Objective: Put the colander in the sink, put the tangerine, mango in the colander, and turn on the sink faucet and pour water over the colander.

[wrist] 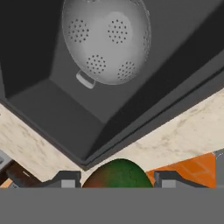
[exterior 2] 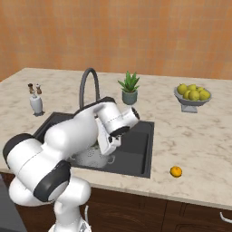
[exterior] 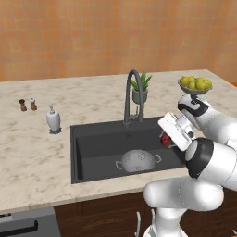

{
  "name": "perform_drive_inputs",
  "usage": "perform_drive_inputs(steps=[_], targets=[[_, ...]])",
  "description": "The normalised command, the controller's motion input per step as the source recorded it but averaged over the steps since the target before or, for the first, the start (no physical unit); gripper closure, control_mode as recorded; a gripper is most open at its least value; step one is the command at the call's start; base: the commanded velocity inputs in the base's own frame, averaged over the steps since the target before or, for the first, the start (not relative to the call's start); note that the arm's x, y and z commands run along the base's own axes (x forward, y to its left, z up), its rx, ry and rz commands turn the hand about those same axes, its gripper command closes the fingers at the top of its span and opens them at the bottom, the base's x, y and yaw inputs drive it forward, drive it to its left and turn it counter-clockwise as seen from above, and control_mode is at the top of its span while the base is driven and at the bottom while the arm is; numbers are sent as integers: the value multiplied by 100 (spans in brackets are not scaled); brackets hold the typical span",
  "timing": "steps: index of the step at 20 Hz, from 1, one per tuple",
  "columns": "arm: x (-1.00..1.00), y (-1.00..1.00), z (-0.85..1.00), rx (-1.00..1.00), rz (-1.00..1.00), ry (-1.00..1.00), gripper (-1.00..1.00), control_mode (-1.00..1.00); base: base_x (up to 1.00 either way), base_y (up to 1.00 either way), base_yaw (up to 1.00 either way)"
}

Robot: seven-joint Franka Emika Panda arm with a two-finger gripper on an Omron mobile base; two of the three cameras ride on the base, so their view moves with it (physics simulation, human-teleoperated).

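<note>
The light-grey colander sits on the floor of the dark sink, empty; in the hand view the colander lies ahead, inside the sink. My gripper hangs over the sink's right side, shut on the red-green mango. In the hand view the mango sits between the two fingertips of the gripper. On the counter right of the sink, near the front edge, rests the orange tangerine. The gooseneck faucet arches behind the sink; no water runs.
A footed dish of yellow-green fruit stands at the back right. A potted plant is behind the faucet. A white soap dispenser and two small shakers stand left of the sink.
</note>
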Motion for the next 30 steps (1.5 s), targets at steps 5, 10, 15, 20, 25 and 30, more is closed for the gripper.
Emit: perform_drive_inputs(steps=[5,10,15,20,25,30], targets=[[21,0,-48,1,5,13,100,-100,0,0,0],[16,8,-30,4,2,15,100,-100,0,0,0],[8,11,-23,9,3,14,100,-100,0,0,0],[3,10,-40,8,4,2,100,-100,0,0,0],[11,13,-31,5,3,0,100,-100,0,0,0],[35,5,-12,5,0,1,100,-100,0,0,0]])
